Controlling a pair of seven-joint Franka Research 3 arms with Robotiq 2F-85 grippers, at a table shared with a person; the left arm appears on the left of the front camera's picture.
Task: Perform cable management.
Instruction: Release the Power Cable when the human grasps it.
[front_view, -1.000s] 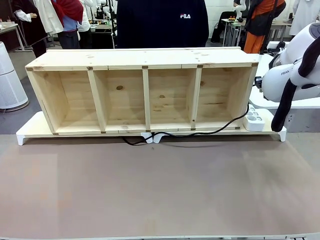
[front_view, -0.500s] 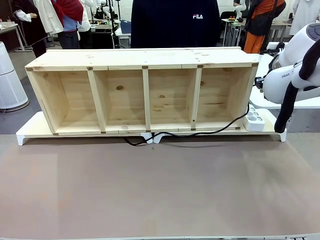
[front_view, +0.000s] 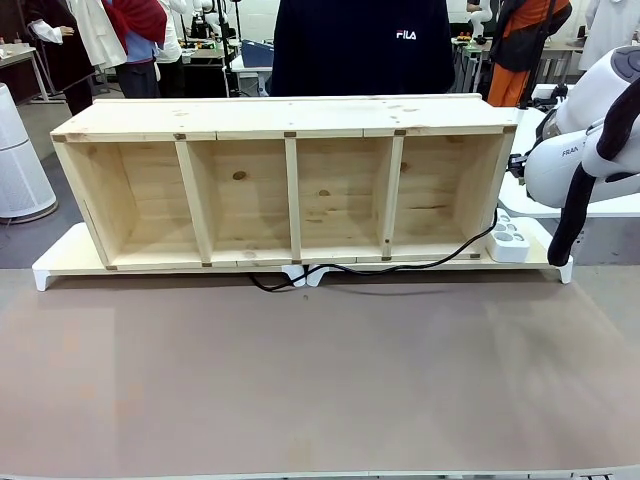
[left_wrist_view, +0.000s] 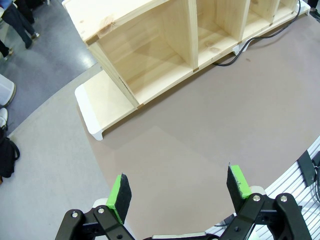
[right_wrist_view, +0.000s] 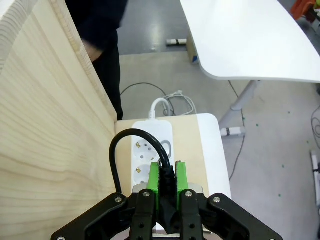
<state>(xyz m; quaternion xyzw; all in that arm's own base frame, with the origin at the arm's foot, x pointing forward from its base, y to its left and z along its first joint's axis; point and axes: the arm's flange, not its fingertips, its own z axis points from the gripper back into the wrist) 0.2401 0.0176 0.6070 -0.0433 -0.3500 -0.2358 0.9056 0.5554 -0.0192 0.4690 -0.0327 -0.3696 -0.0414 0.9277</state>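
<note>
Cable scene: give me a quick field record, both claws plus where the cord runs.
left claw: open, above bare table, holds nothing
right claw: shut on the cable at its plug end, over the power strip
cable run: along the front foot of the wooden shelf, loop near the middle
power strip place: white riser, right of shelf

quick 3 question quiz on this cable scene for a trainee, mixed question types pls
1. True or false: the right pincer is shut on the cable.
2. How many open compartments does the wooden shelf have? A) three B) four C) five
3. Fill in: the left pincer hangs over the bare table with its jaws ____.

Key: 1 true, it pinches the black cord just above the white power strip. 2 B. 3 open, holding nothing.
</note>
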